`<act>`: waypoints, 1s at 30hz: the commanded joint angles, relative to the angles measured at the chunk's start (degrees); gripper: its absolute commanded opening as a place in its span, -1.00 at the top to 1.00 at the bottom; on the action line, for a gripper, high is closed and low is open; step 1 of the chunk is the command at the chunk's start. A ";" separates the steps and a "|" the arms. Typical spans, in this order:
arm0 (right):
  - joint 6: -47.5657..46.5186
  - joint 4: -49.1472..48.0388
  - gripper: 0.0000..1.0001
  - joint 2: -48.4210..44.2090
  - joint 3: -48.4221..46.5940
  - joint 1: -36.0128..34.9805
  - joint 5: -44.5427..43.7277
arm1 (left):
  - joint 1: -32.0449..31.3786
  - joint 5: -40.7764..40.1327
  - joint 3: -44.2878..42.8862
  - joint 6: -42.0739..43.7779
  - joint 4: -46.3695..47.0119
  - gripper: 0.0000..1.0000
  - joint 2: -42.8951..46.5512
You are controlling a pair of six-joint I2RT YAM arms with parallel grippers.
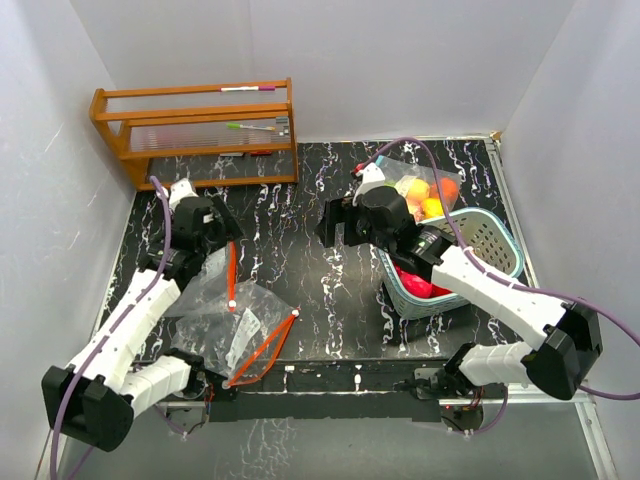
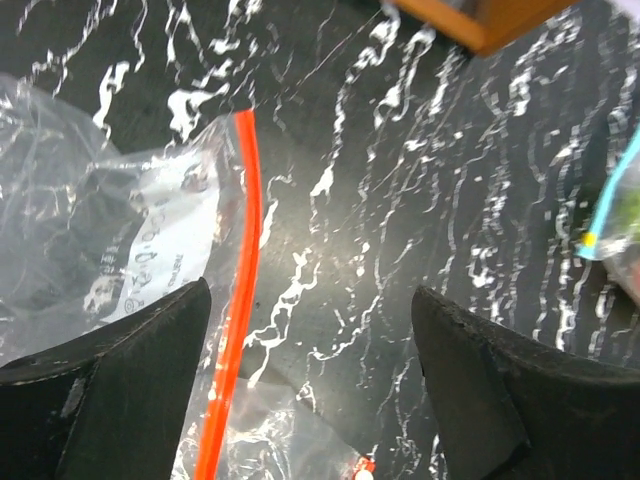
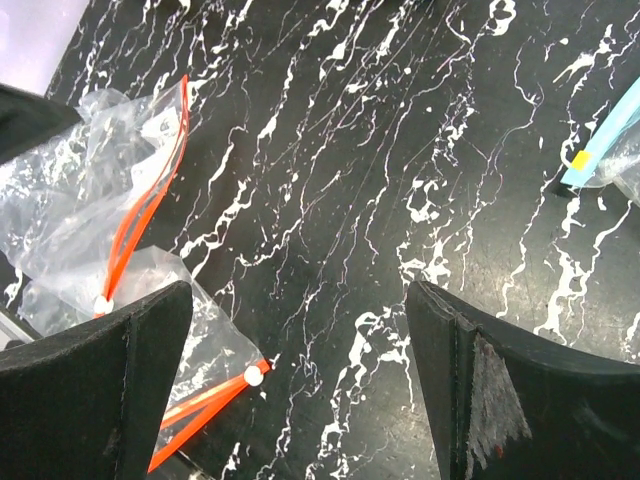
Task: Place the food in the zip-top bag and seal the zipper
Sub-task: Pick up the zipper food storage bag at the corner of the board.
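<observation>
Two clear zip-top bags with orange zippers (image 1: pixel 231 275) (image 1: pixel 262 350) lie crumpled at the front left. My left gripper (image 1: pixel 226 226) is open and empty, hovering just beyond the upper bag; its zipper (image 2: pixel 245 250) runs past my left finger (image 2: pixel 150 380). My right gripper (image 1: pixel 330 226) is open and empty over bare table in the middle (image 3: pixel 298 287), with both bags to its left (image 3: pixel 110 190). Pink and red food (image 1: pixel 415 284) lies in the teal basket (image 1: pixel 490 240). Orange and yellow food (image 1: pixel 428 196) sits in a third clear bag behind the basket.
A wooden rack (image 1: pixel 200 130) with pens stands at the back left; its corner shows in the left wrist view (image 2: pixel 480 20). The third bag's blue zipper end (image 3: pixel 600 145) lies right of my right gripper. White walls close in the table on three sides.
</observation>
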State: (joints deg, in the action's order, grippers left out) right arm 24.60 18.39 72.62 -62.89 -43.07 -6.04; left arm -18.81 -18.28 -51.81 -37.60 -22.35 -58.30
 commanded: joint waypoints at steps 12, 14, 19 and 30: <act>2.71 -7.49 -0.81 -2.26 3.89 -0.01 0.51 | 0.26 -1.91 5.04 2.75 3.42 -0.21 -14.21; 2.88 -7.56 -0.81 -2.26 4.28 -0.02 0.59 | 0.26 -2.37 5.40 3.52 3.63 -0.18 -14.51; 3.62 -8.21 -0.81 -3.27 5.54 0.00 0.93 | 0.26 -1.06 5.61 4.82 3.04 -0.12 -17.17; 3.78 -10.04 -0.81 -7.17 9.87 -0.07 -0.67 | 0.26 -3.79 5.91 5.57 0.26 0.08 -17.36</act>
State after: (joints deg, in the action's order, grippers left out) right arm 28.60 12.32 67.94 -53.28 -43.07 -5.45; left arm -18.81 -19.77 -46.37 -32.73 -19.92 -77.03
